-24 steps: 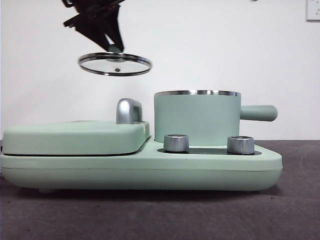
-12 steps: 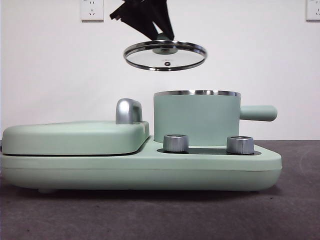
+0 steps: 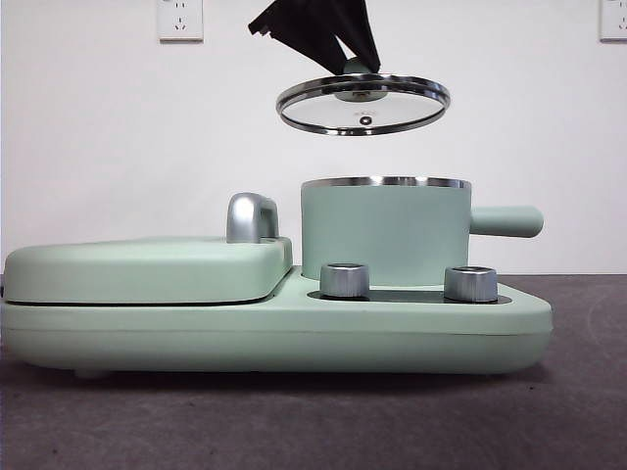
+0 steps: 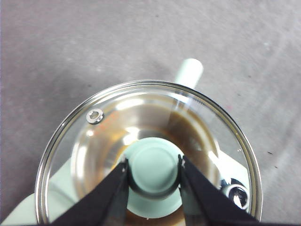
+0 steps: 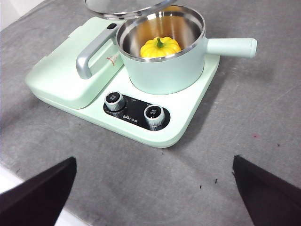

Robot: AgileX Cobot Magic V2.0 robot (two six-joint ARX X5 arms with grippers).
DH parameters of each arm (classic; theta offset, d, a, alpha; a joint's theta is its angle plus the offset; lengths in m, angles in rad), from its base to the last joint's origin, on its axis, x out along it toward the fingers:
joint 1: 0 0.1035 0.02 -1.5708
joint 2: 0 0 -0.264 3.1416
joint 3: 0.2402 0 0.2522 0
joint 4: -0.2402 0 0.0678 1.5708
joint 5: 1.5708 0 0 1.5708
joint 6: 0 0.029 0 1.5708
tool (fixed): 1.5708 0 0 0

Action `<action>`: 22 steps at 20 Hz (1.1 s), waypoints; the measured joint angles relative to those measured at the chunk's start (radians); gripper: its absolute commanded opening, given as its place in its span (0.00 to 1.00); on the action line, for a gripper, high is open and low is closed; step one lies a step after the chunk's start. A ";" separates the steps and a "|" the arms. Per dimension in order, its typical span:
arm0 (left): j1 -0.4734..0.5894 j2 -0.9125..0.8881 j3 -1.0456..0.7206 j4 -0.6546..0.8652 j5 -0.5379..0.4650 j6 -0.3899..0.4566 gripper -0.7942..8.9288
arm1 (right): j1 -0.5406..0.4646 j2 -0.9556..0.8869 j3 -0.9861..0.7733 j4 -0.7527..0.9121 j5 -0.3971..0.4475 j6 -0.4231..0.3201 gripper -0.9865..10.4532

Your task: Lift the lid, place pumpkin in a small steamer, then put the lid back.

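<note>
My left gripper (image 3: 355, 61) is shut on the mint-green knob (image 4: 153, 168) of the lid (image 3: 363, 104), a glass lid with a steel rim. It holds the lid in the air, slightly tilted, above the small steamer (image 3: 384, 230), a little toward the cover's side of it. The lid's edge also shows in the right wrist view (image 5: 123, 7). The pumpkin (image 5: 160, 47), yellow with a green stem, sits inside the steamer (image 5: 164, 61). My right gripper (image 5: 155, 188) is open and empty, held back from the appliance.
The steamer stands on a mint-green appliance base (image 3: 274, 333) with two steel dials (image 3: 345, 279) in front. A wide flat mint-green cover (image 3: 147, 266) with a chrome handle (image 3: 251, 216) lies beside the steamer. The steamer's side handle (image 3: 506, 220) points right. The table is grey.
My left gripper has carried the lid to the right, from over the flat cover to just above the steamer. My right gripper has also moved; nothing else has.
</note>
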 measured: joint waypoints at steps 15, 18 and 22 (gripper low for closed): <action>-0.025 0.058 -0.005 0.045 0.034 0.077 0.10 | 0.000 0.000 0.000 -0.001 -0.035 0.027 0.57; -0.023 0.085 -0.009 0.045 0.034 0.078 0.10 | 0.001 0.000 0.000 -0.001 -0.035 0.027 0.57; -0.014 0.105 -0.009 0.058 0.034 0.079 0.10 | 0.001 0.000 0.000 -0.001 -0.035 0.028 0.57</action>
